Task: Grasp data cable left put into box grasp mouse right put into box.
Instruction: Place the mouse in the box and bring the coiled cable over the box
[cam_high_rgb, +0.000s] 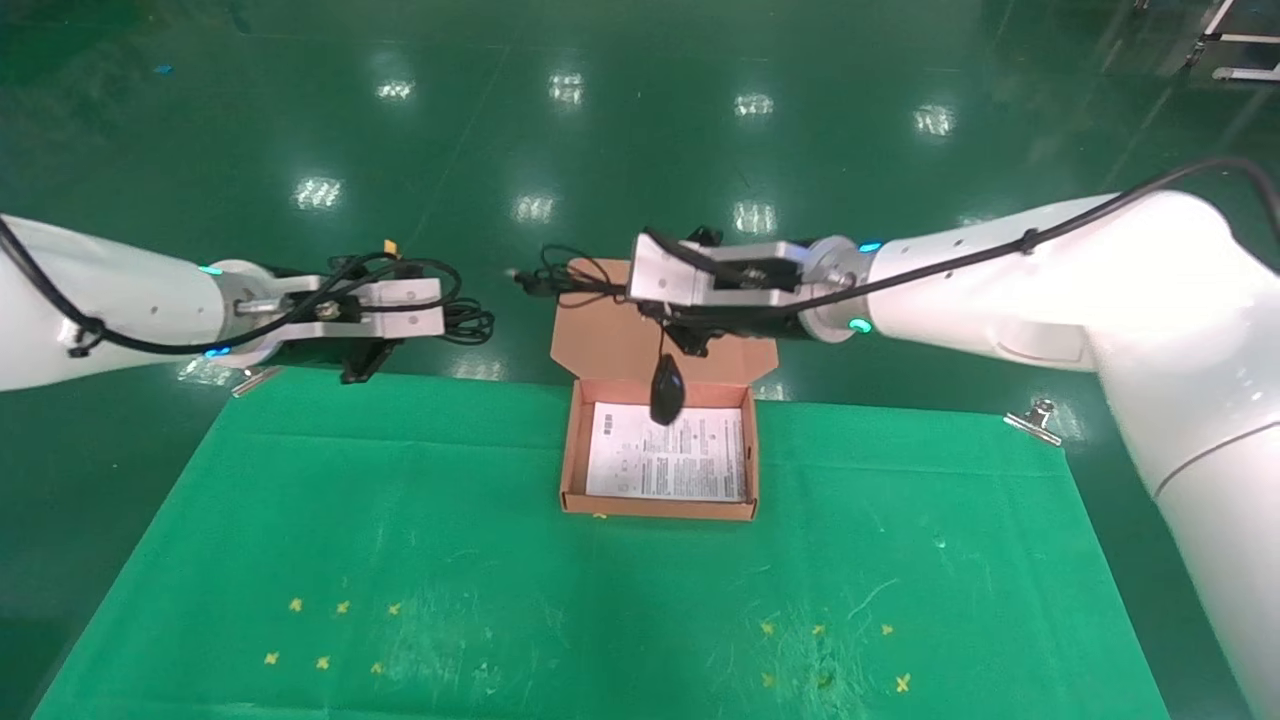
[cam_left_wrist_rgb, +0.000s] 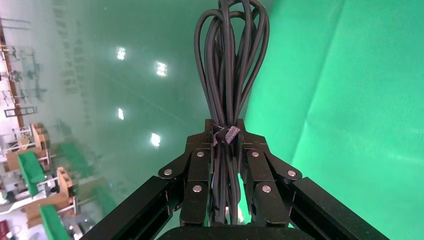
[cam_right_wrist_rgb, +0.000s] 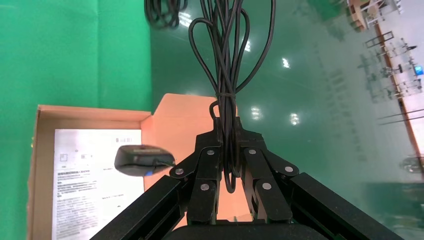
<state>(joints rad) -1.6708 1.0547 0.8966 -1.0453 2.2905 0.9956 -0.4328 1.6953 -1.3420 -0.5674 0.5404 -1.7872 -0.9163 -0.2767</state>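
My left gripper (cam_high_rgb: 445, 305) is shut on the data cable (cam_high_rgb: 468, 318), a tied bundle of black loops, and holds it in the air beyond the table's far left edge. The left wrist view shows the jaws (cam_left_wrist_rgb: 227, 137) clamped at the tie, with the loops (cam_left_wrist_rgb: 230, 60) sticking out. My right gripper (cam_high_rgb: 600, 285) is shut on the mouse's looped cord (cam_right_wrist_rgb: 227, 107) above the box's open lid flap (cam_high_rgb: 620, 335). The black mouse (cam_high_rgb: 667, 390) dangles from the cord over the far end of the orange-brown box (cam_high_rgb: 572, 450), above its white printed sheet (cam_high_rgb: 670, 460). The mouse (cam_right_wrist_rgb: 142, 160) and box (cam_right_wrist_rgb: 45, 112) also show in the right wrist view.
The box stands at the far middle of a green cloth (cam_high_rgb: 500, 580) that covers the table. Metal clips (cam_high_rgb: 1035, 420) (cam_high_rgb: 250, 378) hold the cloth's far corners. Small yellow marks (cam_high_rgb: 330, 635) (cam_high_rgb: 830, 650) lie near the front. A glossy green floor lies beyond.
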